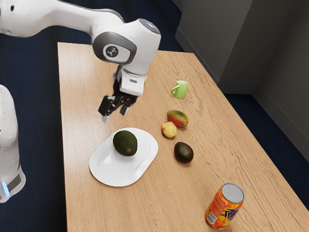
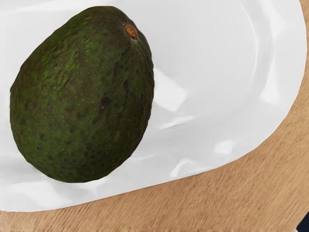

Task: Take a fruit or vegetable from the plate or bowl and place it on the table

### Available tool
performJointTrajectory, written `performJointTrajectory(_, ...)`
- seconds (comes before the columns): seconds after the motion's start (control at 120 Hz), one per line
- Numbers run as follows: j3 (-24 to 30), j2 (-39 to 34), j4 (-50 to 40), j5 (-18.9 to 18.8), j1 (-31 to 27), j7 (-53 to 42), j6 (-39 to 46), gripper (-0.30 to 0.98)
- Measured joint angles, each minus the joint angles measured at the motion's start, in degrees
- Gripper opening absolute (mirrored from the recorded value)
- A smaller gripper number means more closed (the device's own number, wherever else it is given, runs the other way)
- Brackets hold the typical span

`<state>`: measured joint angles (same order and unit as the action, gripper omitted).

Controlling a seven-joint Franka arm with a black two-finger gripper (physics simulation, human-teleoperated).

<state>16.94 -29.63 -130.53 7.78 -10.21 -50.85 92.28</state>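
Note:
My gripper [image 1: 115, 114] stands open above the table, its two fingertips apart with nothing between them. It is higher than the white oval plate [image 1: 113, 175] and off the plate's edge in the exterior view. A dark green avocado [image 1: 125, 143] lies on the plate, untouched. In the wrist view the same avocado [image 2: 83, 96] appears large, its brown stem spot visible, resting on the white plate [image 2: 207, 63].
Beside the plate on the wooden table [image 1: 159, 203] lie a yellow-red fruit [image 1: 169, 129], a mango [image 1: 177, 118] and another dark avocado [image 1: 183, 152]. Farther off are a green mug [image 1: 180, 90] and an orange soda can [image 1: 224, 207].

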Motion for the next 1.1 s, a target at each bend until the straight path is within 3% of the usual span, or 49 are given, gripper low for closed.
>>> performJointTrajectory(0.467,-0.33,3.93,0.03,-1.03,-0.52,0.16,2.56,0.69)
performJointTrajectory(0.892,1.67,4.37,0.81,6.28,-0.05,-1.18,3.36,0.69)
performJointTrajectory(1.1,2.35,4.42,1.03,8.15,-0.38,-1.73,4.12,0.69)
